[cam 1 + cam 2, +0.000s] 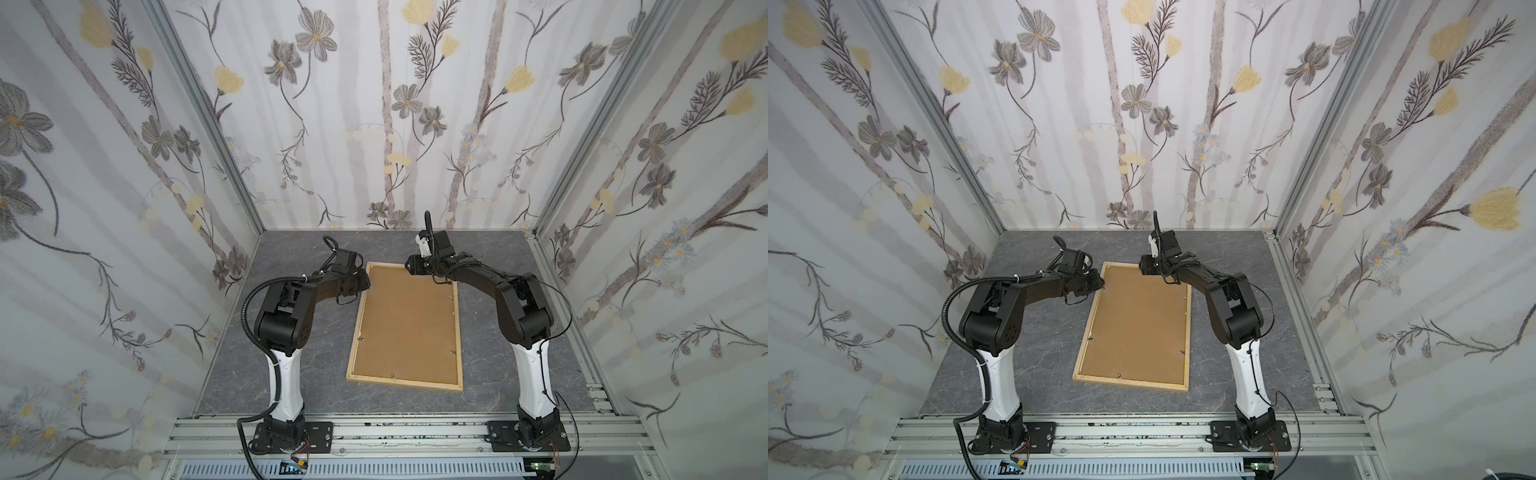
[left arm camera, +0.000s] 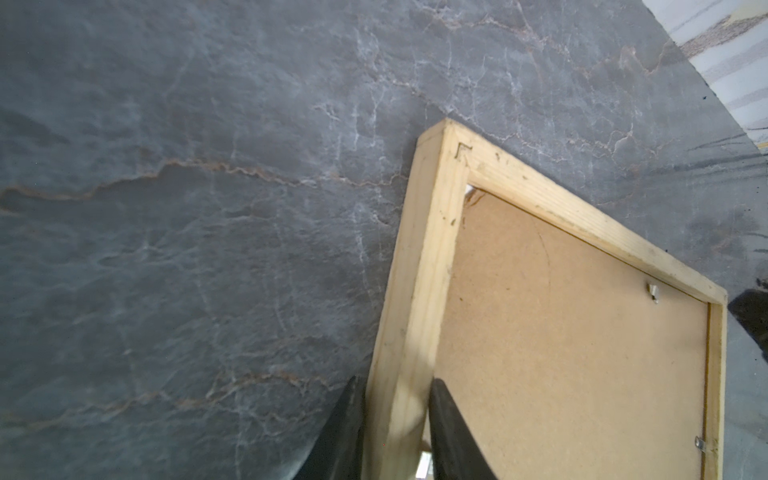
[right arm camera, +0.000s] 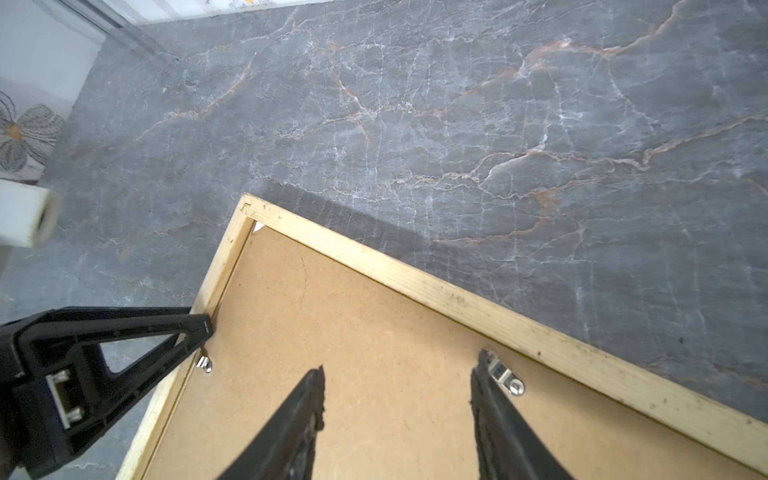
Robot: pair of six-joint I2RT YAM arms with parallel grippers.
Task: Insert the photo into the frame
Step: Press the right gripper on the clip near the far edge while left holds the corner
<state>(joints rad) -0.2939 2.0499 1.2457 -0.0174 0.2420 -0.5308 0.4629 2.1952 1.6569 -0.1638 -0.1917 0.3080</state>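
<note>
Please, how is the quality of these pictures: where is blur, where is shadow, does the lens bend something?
In both top views the light is soft and even, yet the wide lens makes the wall posts lean outward. In the left wrist view the frame turns blurry near the left gripper. In the right wrist view the frame throws a shadow on the table.

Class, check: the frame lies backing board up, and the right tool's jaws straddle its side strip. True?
No: the left tool straddles that strip of the frame in the left wrist view; the right tool hangs open above the backing board.
</note>
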